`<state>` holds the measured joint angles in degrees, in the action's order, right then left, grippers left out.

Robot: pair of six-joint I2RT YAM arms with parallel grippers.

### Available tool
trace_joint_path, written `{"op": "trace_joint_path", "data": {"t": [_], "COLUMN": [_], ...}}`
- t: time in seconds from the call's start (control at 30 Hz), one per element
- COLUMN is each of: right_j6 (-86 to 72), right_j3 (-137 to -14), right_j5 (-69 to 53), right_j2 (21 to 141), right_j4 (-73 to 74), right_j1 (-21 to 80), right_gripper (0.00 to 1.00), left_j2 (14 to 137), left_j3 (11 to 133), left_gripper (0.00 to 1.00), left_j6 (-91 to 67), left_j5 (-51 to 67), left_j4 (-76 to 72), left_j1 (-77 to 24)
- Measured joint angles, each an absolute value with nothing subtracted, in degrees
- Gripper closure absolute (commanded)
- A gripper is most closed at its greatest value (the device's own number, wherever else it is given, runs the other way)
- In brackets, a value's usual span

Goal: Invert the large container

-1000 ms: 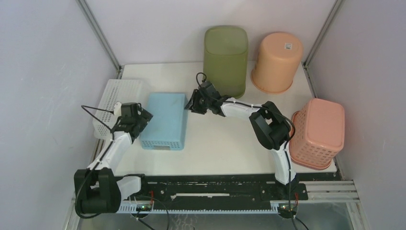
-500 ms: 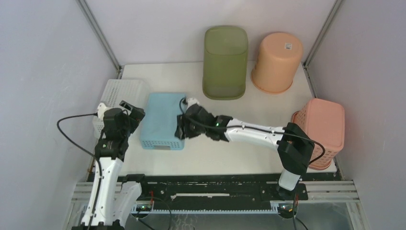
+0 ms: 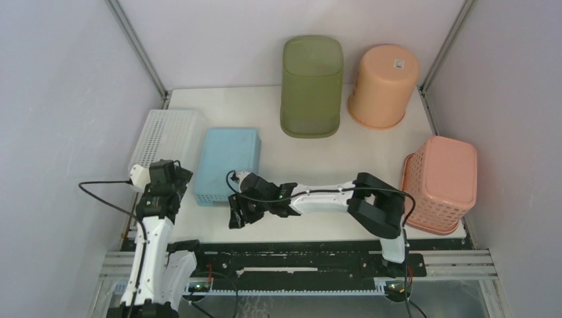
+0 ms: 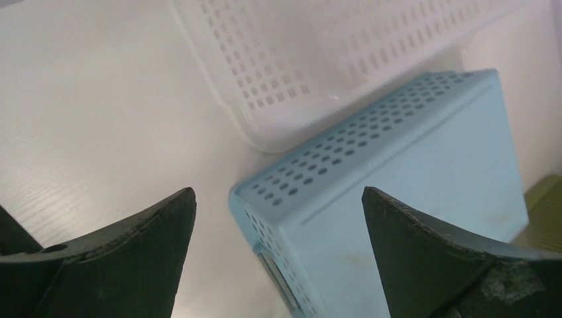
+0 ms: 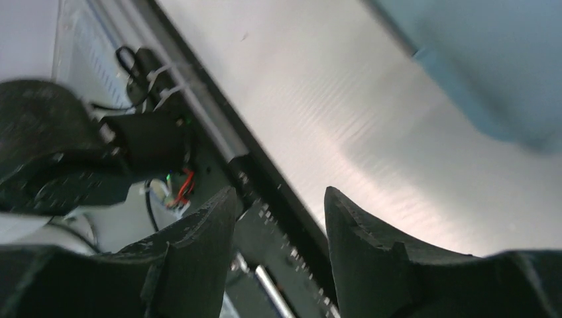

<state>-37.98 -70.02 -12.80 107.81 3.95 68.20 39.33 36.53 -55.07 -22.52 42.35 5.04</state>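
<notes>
Large green container [image 3: 312,86]: at 12 o'clock on the table [image 3: 311,192], against the back edge; standing with closed base uppermost and wider rim down on the surface; well apart from both grippers.
Orange bucket [image 3: 384,86]: at 1 o'clock, just beside the green container on its 3 o'clock side; base up, small label on top.
Pink basket [image 3: 441,182]: at 4 o'clock by the table's side edge; perforated walls, base up, overhanging the near corner a little.
Blue basket [image 3: 228,165]: at 9 o'clock; base up, rows of slots along the lower wall; in the left wrist view [image 4: 411,192] one corner pointing toward the camera.
White basket [image 3: 166,136]: at 10 o'clock, alongside the blue basket; in the left wrist view [image 4: 331,59] the two rims touching or nearly so, cannot tell which.
Left gripper [image 3: 175,175]: at 8 o'clock, just beside the blue basket's near corner; jaws spread wide [image 4: 278,195], nothing between them.
Right gripper [image 3: 236,216]: at 7 o'clock, near the front edge, arm stretched across the table; jaws parted [image 5: 280,199], empty, aimed at the black front rail.
</notes>
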Motion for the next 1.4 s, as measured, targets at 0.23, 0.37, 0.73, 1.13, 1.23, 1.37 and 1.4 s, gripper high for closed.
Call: {"op": "trace_joint_path", "data": {"t": [0.23, 0.37, 0.73, 1.13, 1.23, 1.37, 1.4], "right_j6": [-39.57, -40.01, -40.86, -42.39, -42.72, -42.46, -42.17], "right_j3": [-76.73, -81.95, -96.40, -106.02, -108.38, -110.59, -110.59], "right_j5": [-11.86, -8.19, -5.04, -10.13, -11.99, -14.90, -15.53], "right_j2": [117.05, 120.18, 129.58, 136.86, 138.91, 140.42, 140.27], "right_j4": [2.09, 1.96, 0.89, 1.02, 1.06, 1.10, 1.10], "right_j1": [62.61, 59.68, 52.95, 44.16, 42.24, 40.69, 40.45], "right_gripper": [0.40, 0.40, 0.40, 0.35, 0.34, 0.32, 0.32], "left_j2": [52.88, 58.04, 75.37, 92.75, 94.70, 94.70, 94.02], "left_j3": [36.38, 36.38, 40.91, 51.96, 53.80, 54.61, 54.54], "left_gripper": [0.01, 0.00, 0.03, 0.03, 0.03, 0.01, 0.01], "left_j6": [-54.59, -53.36, -51.96, -51.86, -51.09, -49.89, -49.39], "left_j5": [-22.20, -21.71, -9.76, -0.95, -0.21, 0.69, 0.62], "left_j4": [34.15, 27.35, 7.75, -3.38, -4.91, -6.33, -6.20], "left_j1": [11.16, 13.78, 17.43, 17.21, 16.69, 15.73, 15.25]}}
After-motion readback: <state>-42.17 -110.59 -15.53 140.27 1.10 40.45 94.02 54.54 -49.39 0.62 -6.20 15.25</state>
